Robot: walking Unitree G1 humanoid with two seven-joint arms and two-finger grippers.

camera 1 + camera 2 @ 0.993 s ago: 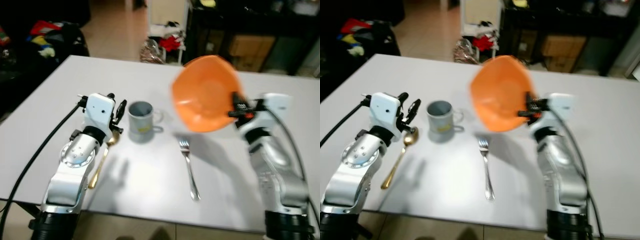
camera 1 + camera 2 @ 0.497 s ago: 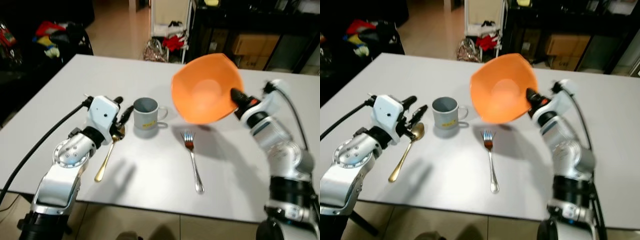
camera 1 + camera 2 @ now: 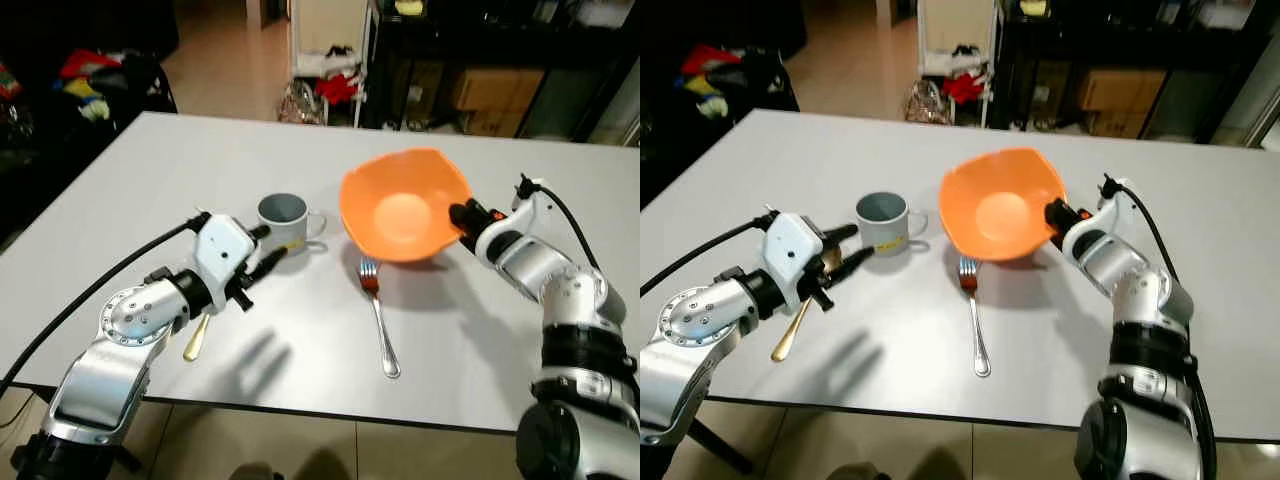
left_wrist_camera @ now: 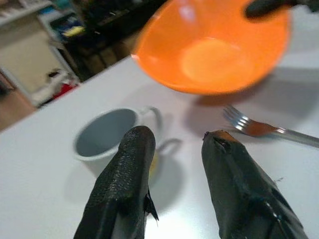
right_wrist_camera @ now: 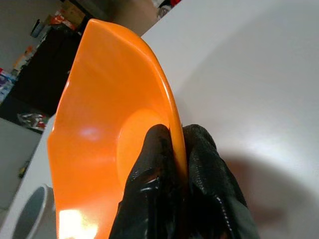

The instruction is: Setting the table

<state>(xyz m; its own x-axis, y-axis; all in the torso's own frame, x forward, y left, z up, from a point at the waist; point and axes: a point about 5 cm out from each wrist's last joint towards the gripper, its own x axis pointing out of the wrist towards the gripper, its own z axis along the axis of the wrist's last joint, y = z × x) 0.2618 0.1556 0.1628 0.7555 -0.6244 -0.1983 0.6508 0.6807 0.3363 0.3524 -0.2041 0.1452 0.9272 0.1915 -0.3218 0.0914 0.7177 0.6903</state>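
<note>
Table (image 3: 150, 160): one bowl (image 3: 400, 205) (orange)

orange bowl (image 3: 404, 205) lowered and levelled near the table (image 3: 150, 160), beyond fork (image 3: 379, 315)

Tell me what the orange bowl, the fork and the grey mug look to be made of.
Orange bowl: probably plastic; thin wavy rim, even saturated colour, soft sheen, pinched at the rim by the right gripper.
Fork: metal, likely stainless steel; bright silver with mirror-like glints.
Grey mug: probably glazed ceramic, thick wall and smooth dull gloss; enamelled metal cannot be ruled out.
</note>
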